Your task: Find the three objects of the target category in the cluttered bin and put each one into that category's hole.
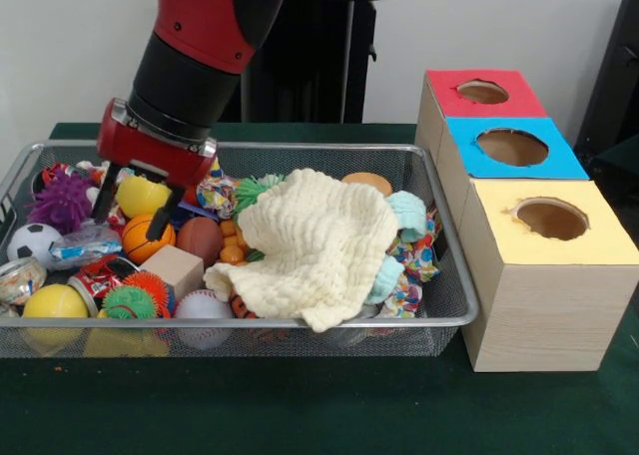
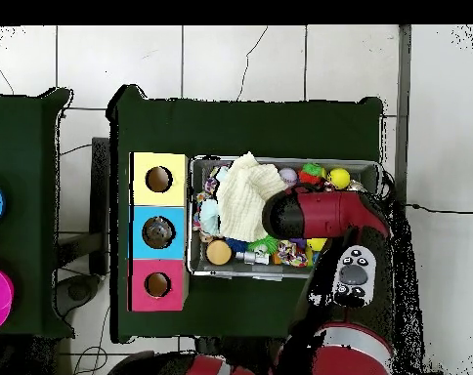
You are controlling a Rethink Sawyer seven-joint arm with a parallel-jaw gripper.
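Observation:
My gripper [image 1: 128,227] hangs open in the left part of the wire bin [image 1: 300,149], its dark fingers [image 1: 100,201] either side of a yellow ball [image 1: 143,195]. I cannot tell whether they touch it. An orange basketball [image 1: 145,240] lies just below the tips. In the overhead view the red arm [image 2: 314,210] covers the gripper. Three hole boxes stand beside the bin: red [image 1: 482,92], blue [image 1: 511,147] and yellow [image 1: 551,219]. From above they show as yellow [image 2: 159,179], blue [image 2: 159,232] and red [image 2: 158,284].
A cream cloth [image 1: 319,240] covers the bin's middle and hides what is under it. Around the gripper lie a purple spiky ball [image 1: 62,201], a soccer ball [image 1: 33,243], a wooden block [image 1: 172,267], a brown ball [image 1: 200,238] and a baseball [image 1: 203,305].

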